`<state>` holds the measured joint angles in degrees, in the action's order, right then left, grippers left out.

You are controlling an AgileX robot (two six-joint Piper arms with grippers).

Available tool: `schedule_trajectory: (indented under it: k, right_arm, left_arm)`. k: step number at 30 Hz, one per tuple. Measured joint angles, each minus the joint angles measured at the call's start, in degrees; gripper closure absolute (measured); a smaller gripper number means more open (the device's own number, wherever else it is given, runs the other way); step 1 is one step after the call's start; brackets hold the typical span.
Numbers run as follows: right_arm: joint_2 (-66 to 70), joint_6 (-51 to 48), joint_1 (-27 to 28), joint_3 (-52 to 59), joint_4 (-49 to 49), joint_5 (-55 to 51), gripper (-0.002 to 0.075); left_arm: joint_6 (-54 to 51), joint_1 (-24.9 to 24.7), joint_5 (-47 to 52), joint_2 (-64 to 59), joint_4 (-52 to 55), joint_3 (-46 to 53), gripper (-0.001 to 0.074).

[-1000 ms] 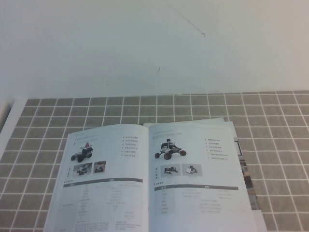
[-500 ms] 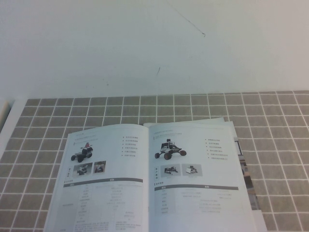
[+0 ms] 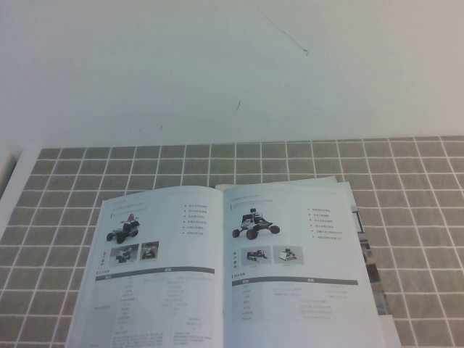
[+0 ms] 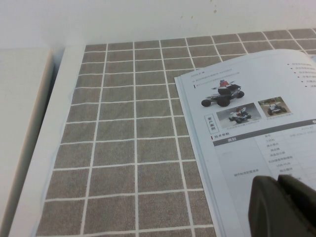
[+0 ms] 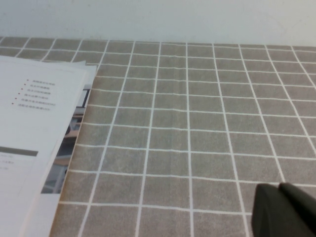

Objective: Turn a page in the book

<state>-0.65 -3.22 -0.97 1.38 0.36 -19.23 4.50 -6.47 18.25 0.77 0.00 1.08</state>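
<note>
The book [image 3: 217,290] lies open and flat on the tiled cloth, near the front edge of the high view. Its left-hand sheet [image 4: 247,133] shows a dark buggy photo. Its right-hand sheet [image 3: 297,268] shows a red-wheeled rover, an icon list and a grey-headed table. The page with the white flat vehicle photo is hidden. Neither gripper shows in the high view. My left gripper [image 4: 278,179] is shut and empty, well above the table. My right gripper [image 5: 279,186] is shut and empty over bare cloth, to the right of the book [image 5: 29,113].
A grey tiled cloth [image 3: 420,188] covers the table. A white wall [image 3: 232,65] stands behind it. A white table border [image 4: 54,148] runs along the left. Lower sheets with dark print [image 3: 370,268] stick out under the book's right edge.
</note>
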Motion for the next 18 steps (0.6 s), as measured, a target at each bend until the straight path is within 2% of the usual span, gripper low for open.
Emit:
schedule_trajectory:
  k: [18]
  right_arm:
    - [0.0,0.1,0.0,0.0,-0.4,0.0,0.0729]
  left_arm:
    - [0.0,0.0,0.1,0.0,0.0,0.0,0.0739]
